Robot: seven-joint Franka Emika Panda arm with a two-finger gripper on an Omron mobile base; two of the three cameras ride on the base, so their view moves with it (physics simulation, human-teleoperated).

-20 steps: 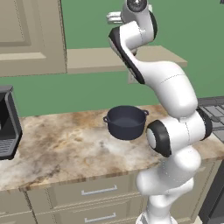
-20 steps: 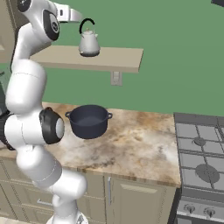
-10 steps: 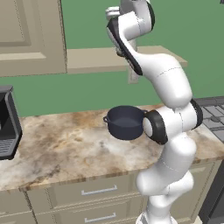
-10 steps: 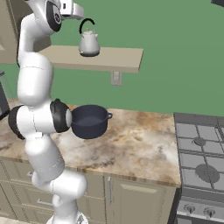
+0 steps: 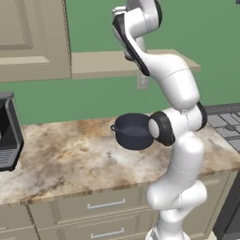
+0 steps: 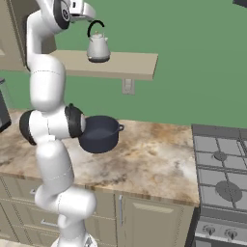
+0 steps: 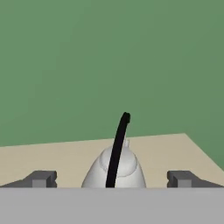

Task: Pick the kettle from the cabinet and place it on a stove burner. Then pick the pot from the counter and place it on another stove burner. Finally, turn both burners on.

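Arm swung closer to shelf board (image 6: 120, 65): gripper (image 6: 89, 10), earlier short of kettle (image 6: 98, 47), now over shelf's left end, fingers wide either side of kettle handle.

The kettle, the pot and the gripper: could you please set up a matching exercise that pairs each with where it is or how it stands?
Column one:
1. kettle
2. pot
3. gripper

Column two:
A. on the marbled counter
B. open, above a black handle
C. on the beige shelf board

Pairs: 1-C, 2-A, 3-B
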